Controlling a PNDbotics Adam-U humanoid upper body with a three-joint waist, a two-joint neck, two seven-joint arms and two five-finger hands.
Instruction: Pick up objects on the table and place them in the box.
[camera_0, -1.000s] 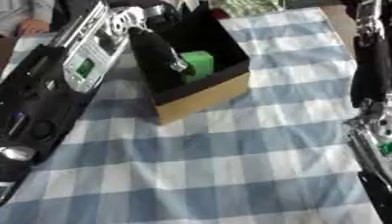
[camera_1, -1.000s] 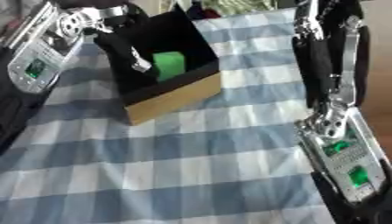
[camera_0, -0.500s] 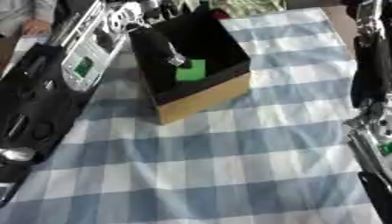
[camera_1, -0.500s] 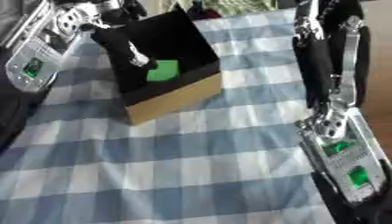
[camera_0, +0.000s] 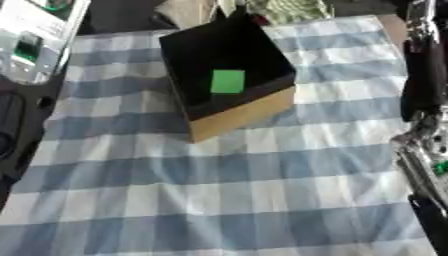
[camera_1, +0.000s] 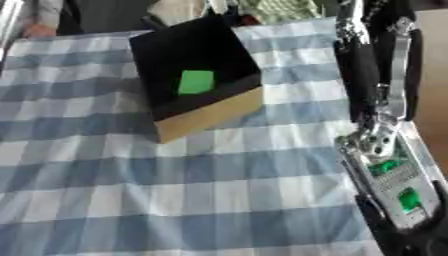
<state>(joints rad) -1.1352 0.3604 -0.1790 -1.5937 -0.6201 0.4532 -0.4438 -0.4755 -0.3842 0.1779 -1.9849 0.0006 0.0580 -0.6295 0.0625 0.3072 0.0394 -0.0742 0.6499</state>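
Inside the box (camera_0: 241, 112): a green piece (camera_0: 227, 81) is being kept flat on the dark floor, about mid-box.
Box spot: being sat cornerwise on the checked cloth (camera_0: 227, 200), far middle.
Left hand: being partly shown at the top left corner, with the left arm (camera_0: 31, 35) at the left edge.
Right hand (camera_1: 411, 242): being shown along the right side, open or curled can't be told.
Direction: the box is being placed forward-left of the right hand, and nearer the left arm.
Next pick: nothing loose is being shown on the cloth.
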